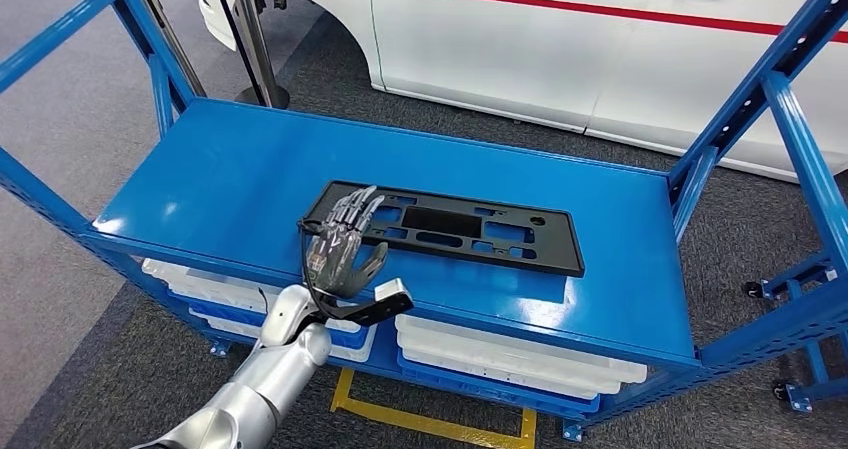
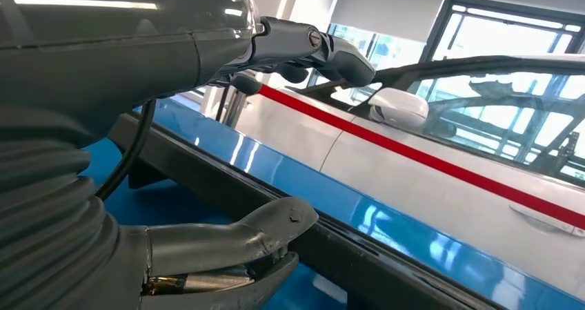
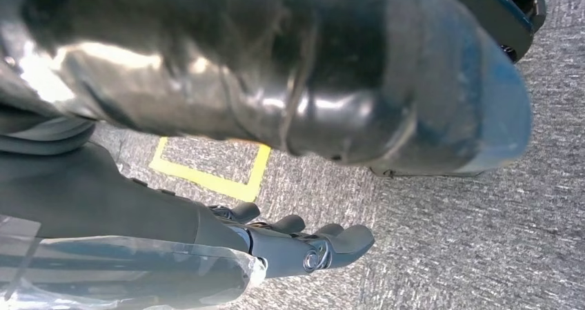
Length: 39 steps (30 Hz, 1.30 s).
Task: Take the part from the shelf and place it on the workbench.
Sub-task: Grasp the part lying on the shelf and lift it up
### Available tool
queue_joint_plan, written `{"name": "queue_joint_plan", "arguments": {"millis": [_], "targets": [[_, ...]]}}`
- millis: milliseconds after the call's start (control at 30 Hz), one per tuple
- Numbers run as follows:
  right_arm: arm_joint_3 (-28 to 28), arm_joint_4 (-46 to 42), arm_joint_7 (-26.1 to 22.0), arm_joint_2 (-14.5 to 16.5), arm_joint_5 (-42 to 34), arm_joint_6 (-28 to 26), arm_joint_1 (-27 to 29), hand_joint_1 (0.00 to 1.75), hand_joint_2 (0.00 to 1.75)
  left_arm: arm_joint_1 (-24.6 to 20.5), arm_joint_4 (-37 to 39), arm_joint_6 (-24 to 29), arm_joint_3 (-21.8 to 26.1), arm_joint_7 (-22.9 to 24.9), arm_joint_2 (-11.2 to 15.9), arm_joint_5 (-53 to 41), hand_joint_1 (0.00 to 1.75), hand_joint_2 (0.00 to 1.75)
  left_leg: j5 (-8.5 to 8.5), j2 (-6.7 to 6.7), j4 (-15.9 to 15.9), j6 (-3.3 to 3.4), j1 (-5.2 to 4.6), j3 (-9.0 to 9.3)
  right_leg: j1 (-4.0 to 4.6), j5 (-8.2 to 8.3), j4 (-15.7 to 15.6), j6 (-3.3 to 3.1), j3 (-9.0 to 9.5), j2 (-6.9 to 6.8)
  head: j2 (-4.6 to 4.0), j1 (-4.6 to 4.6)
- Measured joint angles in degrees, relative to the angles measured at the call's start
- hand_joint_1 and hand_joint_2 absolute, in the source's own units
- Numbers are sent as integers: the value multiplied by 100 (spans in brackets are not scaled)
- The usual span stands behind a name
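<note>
From the head view, a black flat part [image 1: 450, 227] lies on the blue shelf top [image 1: 230, 179], with a white car [image 1: 560, 39] behind on grey carpet. The left hand [image 1: 345, 244] hovers over the part's near-left end, fingers spread, gripping nothing. From the left wrist, its thumb [image 2: 276, 220] sits just above the part's edge [image 2: 276, 206]. From the right wrist, the right hand [image 3: 303, 244] hangs over carpet, fingers loosely curled, empty; yellow floor tape [image 3: 207, 179] is partly hidden.

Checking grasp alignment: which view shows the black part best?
Head view: the whole part lies flat on the blue shelf, left hand over its near-left end. Left wrist view shows just one long edge close up. Right wrist view faces the floor.
</note>
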Motion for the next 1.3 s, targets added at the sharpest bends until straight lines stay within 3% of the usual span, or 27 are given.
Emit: {"name": "queue_joint_plan", "arguments": {"millis": [267, 533, 867, 900, 1000, 1033, 1300], "targets": [[31, 0, 6, 0, -1, 2, -11, 0, 0, -149, 422, 1, -260, 363, 120, 244, 0, 175, 0, 0, -1, 0, 0, 1, 1, 0, 0, 0, 1, 0, -1, 0], [46, 0, -30, 0, -54, 31, -2, 0, 0, -349, 867, 3, -440, 863, 535, 320, 0, 175, 3, 2, -7, -4, 0, 7, 1, 0, 1, 0, 2, 2, 0, 0], [46, 0, -95, 0, -100, 15, 30, 0, 0, -572, 1112, 7, -448, 1103, 932, 414, 4, 175, 6, 2, -13, -9, 0, 18, 1, 0, 1, 0, 10, 1, 0, 0], [46, 0, -102, 0, -105, 15, 34, 0, 0, -585, 1127, 7, -448, 1101, 963, 431, 36, 175, 6, 2, -13, -9, 0, 19, 1, 0, 1, 0, 10, 1, 0, 0], [46, 0, -107, 0, -110, 15, 39, 0, 0, -611, 1155, 9, -448, 1093, 1032, 448, 164, 175, 6, 2, -14, -9, 0, 23, 1, 0, 1, 0, 13, 2, 0, 0], [46, 0, -109, 0, -112, 15, 40, 0, 0, -617, 1161, 10, -448, 1092, 1050, 450, 175, 175, 6, 2, -15, -9, 0, 24, 1, 0, 1, 0, 14, 1, 0, 0], [46, 2, -133, 0, -163, -1, 46, 0, 0, -664, 1175, 37, -452, 1043, 1121, 437, 175, 175, 7, -1, -17, -10, 0, 33, 0, 0, 1, 0, 25, -1, 0, 0]]}}
